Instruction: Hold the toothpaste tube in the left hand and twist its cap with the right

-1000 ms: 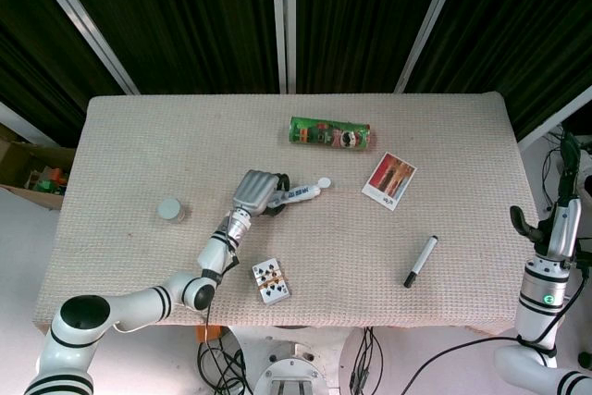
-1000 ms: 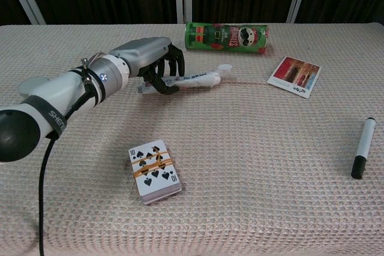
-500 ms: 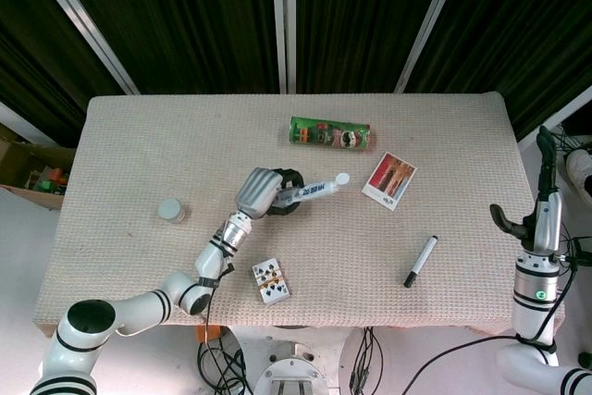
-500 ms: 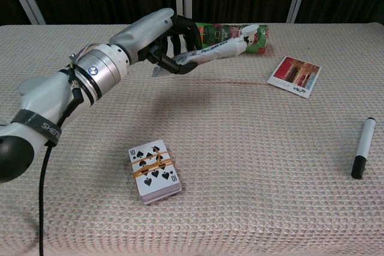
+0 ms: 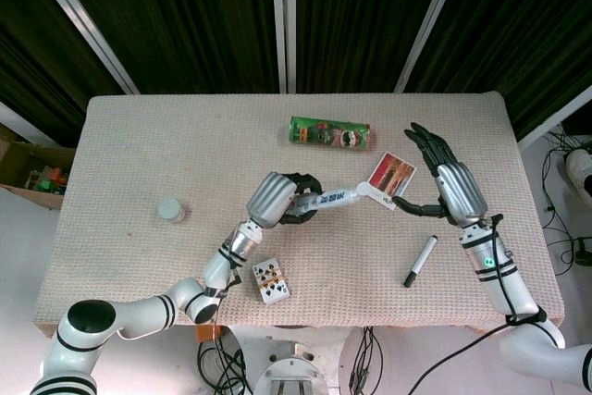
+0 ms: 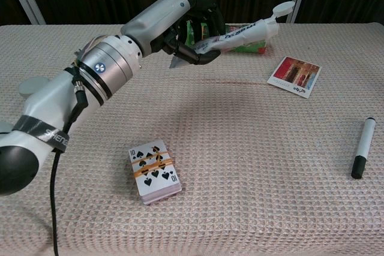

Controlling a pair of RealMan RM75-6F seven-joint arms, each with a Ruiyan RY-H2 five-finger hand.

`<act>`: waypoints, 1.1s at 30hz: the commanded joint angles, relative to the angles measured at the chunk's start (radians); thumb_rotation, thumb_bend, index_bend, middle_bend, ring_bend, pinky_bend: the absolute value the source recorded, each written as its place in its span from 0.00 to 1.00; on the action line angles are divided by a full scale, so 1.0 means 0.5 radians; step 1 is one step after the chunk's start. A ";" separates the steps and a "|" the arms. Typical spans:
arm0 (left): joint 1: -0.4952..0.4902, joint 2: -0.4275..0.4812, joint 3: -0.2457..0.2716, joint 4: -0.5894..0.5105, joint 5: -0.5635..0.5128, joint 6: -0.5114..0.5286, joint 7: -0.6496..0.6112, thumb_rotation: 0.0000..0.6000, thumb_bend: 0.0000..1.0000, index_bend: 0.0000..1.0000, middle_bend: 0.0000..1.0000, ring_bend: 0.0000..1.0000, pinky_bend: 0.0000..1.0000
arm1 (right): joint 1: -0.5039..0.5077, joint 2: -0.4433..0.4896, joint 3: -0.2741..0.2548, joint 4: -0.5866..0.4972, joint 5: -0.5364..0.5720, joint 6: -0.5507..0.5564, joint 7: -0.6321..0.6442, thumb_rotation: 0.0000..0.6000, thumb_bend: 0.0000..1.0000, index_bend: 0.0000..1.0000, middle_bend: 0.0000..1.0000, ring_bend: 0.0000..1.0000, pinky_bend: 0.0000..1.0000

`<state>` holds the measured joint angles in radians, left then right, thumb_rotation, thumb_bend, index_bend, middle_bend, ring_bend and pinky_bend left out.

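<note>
Left hand is gripping the toothpaste tube by its crimped end, holding it off the tabletop over the middle, tube angled up with the cap pointing toward the right side. Right hand is hovering near the right edge, fingers spread and holding nothing, thumb reaching toward the cap end but not on it; it is only showing in the head view, so depth is hard to judge. My read: the step in hand is bringing the right hand onto the cap. To do it well, I'd be keeping the left grip firm and the tube steady, since it's being held far from the cap and a soft tube will likely be flexing and twisting under torque. The right hand should be approaching along the tube's axis, pinching the cap from opposite sides, then turning about that axis rather than pushing sideways. Risk I'm seeing: the body winding up instead of the cap turning, or the tube rotating inside the left hand. Clutter isn't looking like a problem: photo card is lying just under the cap end in the head view, chip can toward the far edge, marker and card deck toward the near edge.
</note>
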<state>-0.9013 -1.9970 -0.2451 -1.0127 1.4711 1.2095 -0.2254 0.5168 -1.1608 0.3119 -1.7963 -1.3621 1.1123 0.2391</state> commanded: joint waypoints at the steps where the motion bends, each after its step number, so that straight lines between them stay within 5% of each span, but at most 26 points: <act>1: -0.007 -0.006 -0.014 -0.017 0.000 0.006 0.013 1.00 0.39 0.78 0.81 0.66 0.70 | 0.200 -0.041 0.086 -0.078 0.234 -0.189 -0.191 0.24 0.00 0.00 0.00 0.00 0.00; 16: -0.019 -0.015 -0.090 -0.052 -0.025 0.047 -0.003 1.00 0.39 0.79 0.82 0.67 0.70 | 0.442 -0.397 0.153 0.035 0.431 -0.228 -0.219 0.24 0.00 0.00 0.00 0.00 0.00; 33: 0.003 -0.027 -0.104 -0.026 0.019 0.174 -0.089 1.00 0.39 0.79 0.82 0.67 0.70 | 0.500 -0.479 0.158 0.123 0.440 -0.312 0.004 0.24 0.00 0.00 0.00 0.00 0.00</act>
<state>-0.9008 -2.0075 -0.2955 -1.0278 1.4782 1.2911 -0.2651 0.7644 -1.3994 0.3894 -1.7381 -1.1414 0.9590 0.2376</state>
